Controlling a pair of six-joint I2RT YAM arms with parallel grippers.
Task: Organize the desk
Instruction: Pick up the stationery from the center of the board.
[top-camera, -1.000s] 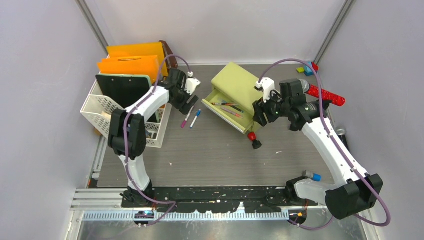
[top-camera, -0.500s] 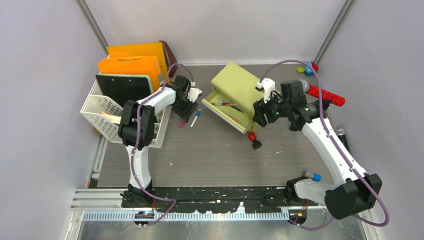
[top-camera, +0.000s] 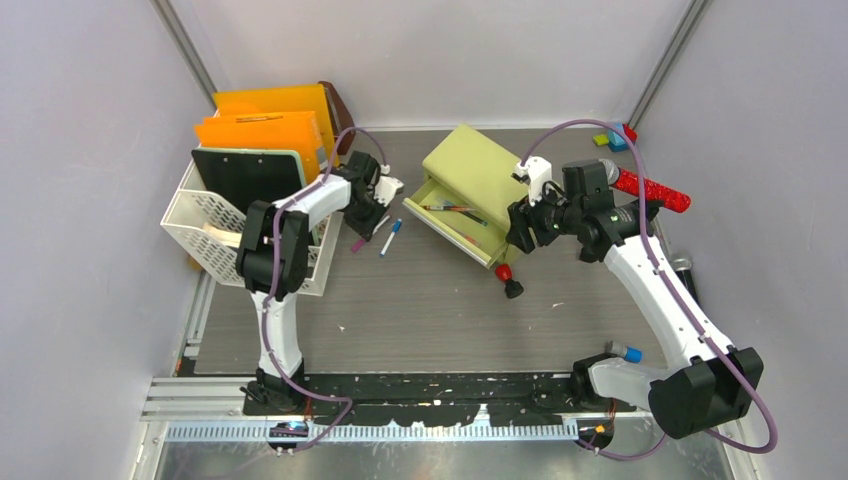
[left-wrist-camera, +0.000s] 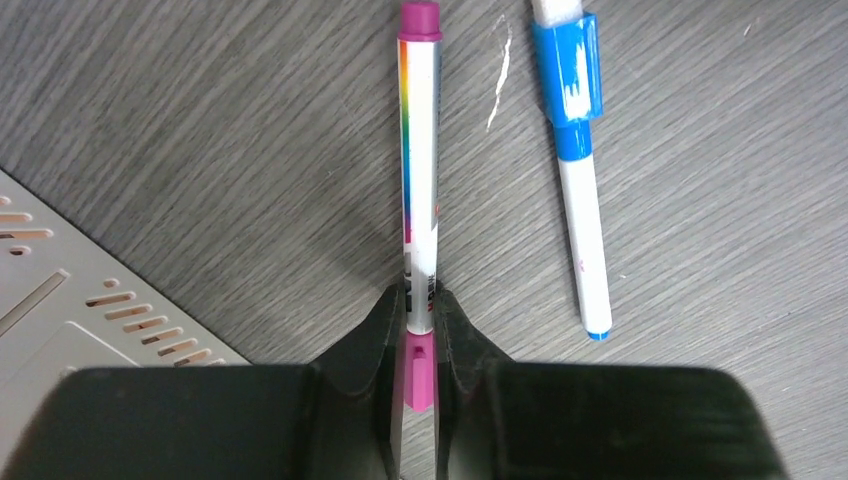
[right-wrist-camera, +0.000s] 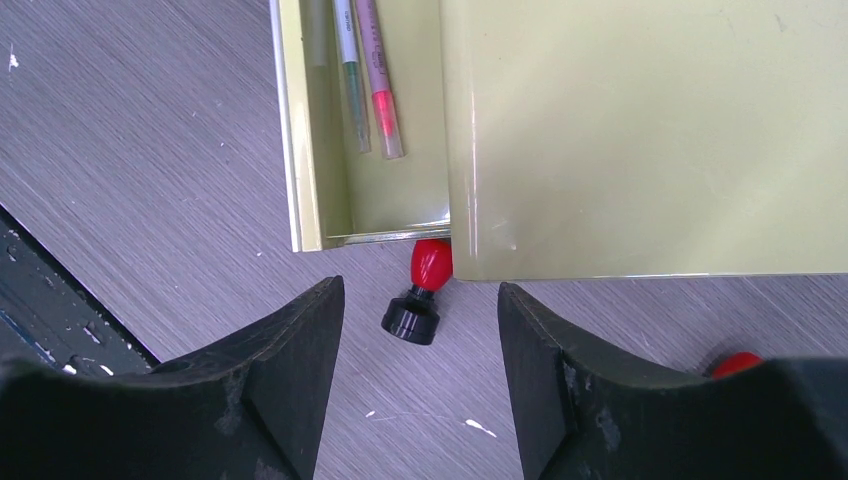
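Pinch tight: my left fingers (left-wrist-camera: 393, 322) clamp the purple pen (left-wrist-camera: 420, 180) near its cap, flat on the worktop (left-wrist-camera: 200, 150) beside the blue marker (left-wrist-camera: 580, 200). Light, stiff, slick barrel, I'd judge; this end grip may let it pivot. My right fingers (right-wrist-camera: 300, 345) gape wide, empty, beside the open drawer (right-wrist-camera: 320, 150).

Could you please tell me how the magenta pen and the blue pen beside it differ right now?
The magenta pen has magenta ends and a rainbow stripe along its barrel; the blue pen is white with a blue cap. The magenta pen is pinched by the left gripper; the blue pen lies free on the desk, untouched. Both are slim pens, side by side, nearly parallel and not touching.
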